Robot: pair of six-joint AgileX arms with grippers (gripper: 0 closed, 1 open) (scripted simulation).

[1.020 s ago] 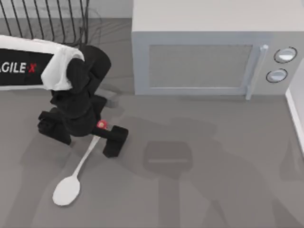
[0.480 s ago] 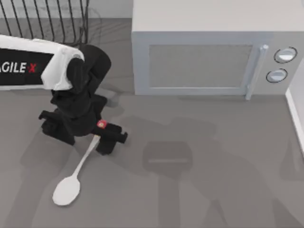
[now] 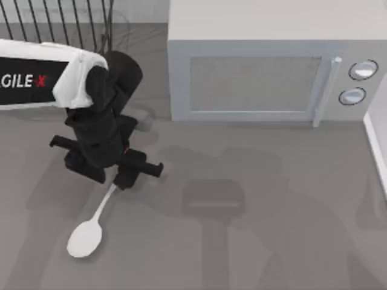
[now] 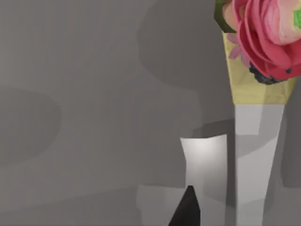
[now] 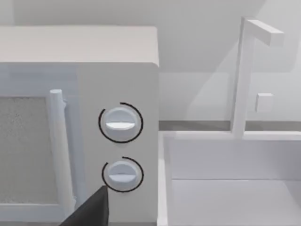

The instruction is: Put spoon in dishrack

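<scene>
One claw works — the left claw (image 3: 123, 171) is over the spoon's (image 3: 91, 226) handle end, fingers pinched on it. Its white bowl rests on the grey desk (image 3: 272, 241), well short of the dishrack (image 3: 60, 24) — top left.

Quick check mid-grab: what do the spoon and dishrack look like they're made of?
The spoon looks like smooth matte white plastic or ceramic, a white bowl and handle with a yellow band and pink-red flowers at the handle's end; hard to tell which. The dishrack appears to be thin black wire, likely coated metal, judging from its slim dark bars.

White left arm (image 3: 42, 81) with white-and-red lettering on a black panel, black wrist, seemingly black hand (image 3: 124, 172)
</scene>
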